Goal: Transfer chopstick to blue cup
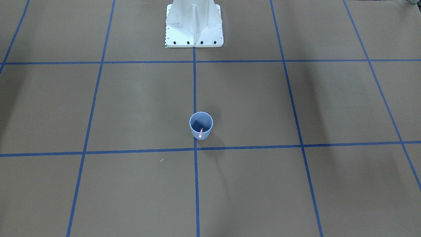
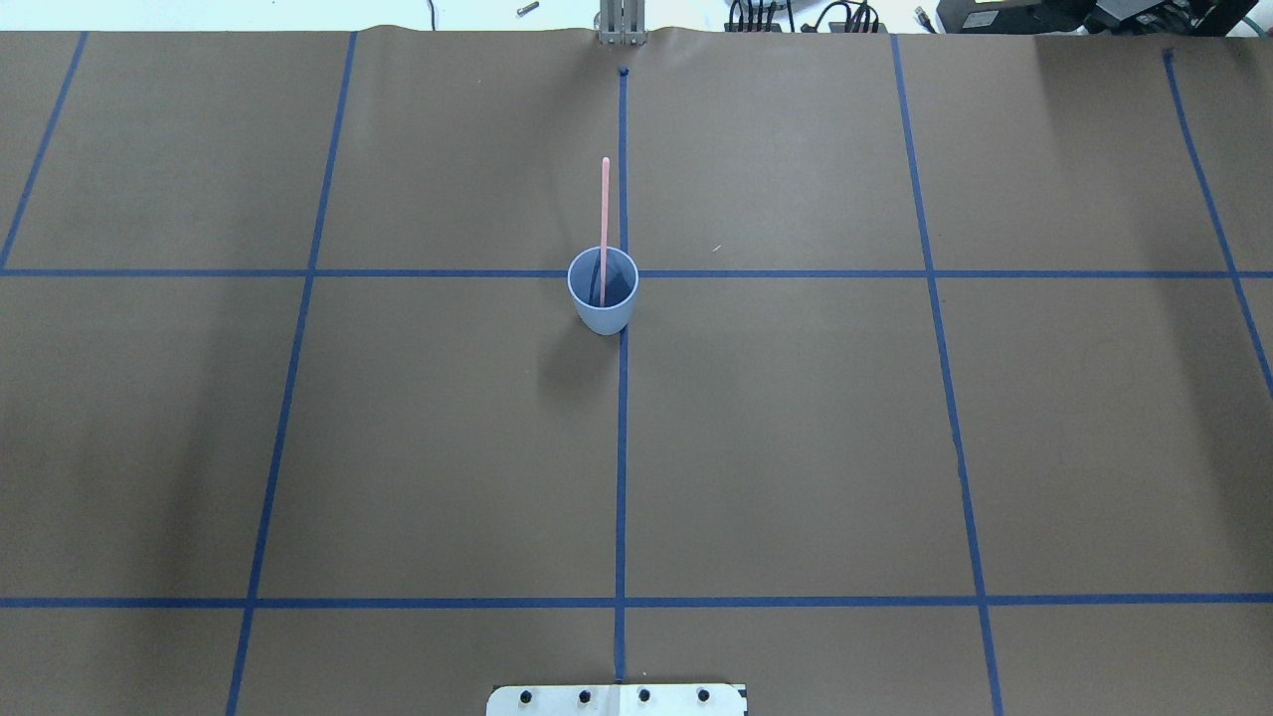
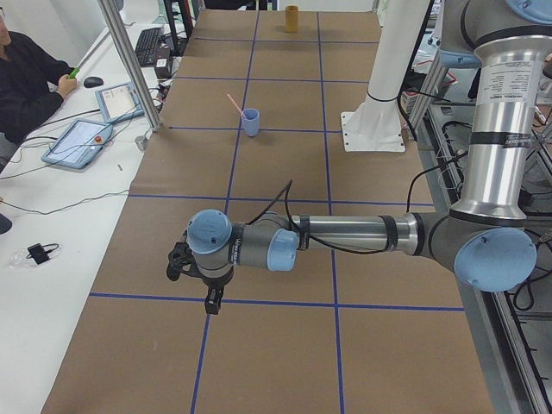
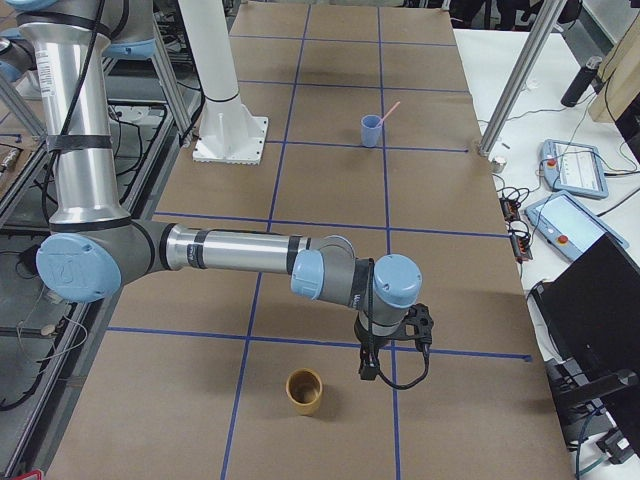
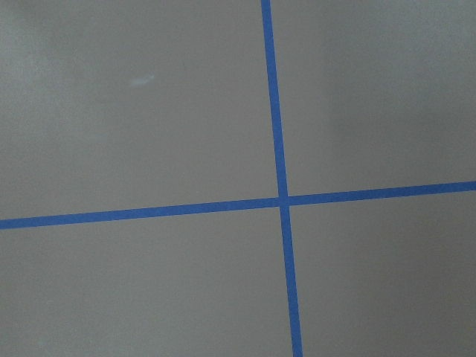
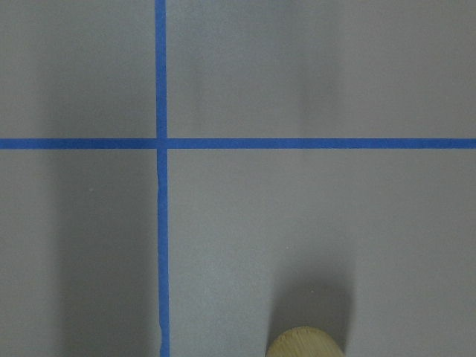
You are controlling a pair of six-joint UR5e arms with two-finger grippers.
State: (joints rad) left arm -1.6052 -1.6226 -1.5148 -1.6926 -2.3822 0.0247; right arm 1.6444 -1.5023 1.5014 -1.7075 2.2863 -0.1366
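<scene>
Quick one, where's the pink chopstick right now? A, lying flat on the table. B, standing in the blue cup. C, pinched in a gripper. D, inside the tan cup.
B: the pink chopstick has its lower end inside the blue cup and leans out over the rim, away from the robot.

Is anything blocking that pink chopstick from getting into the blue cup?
Nothing visible does: the chopstick already stands tilted inside the blue cup, leaning on the rim away from the robot.
</scene>
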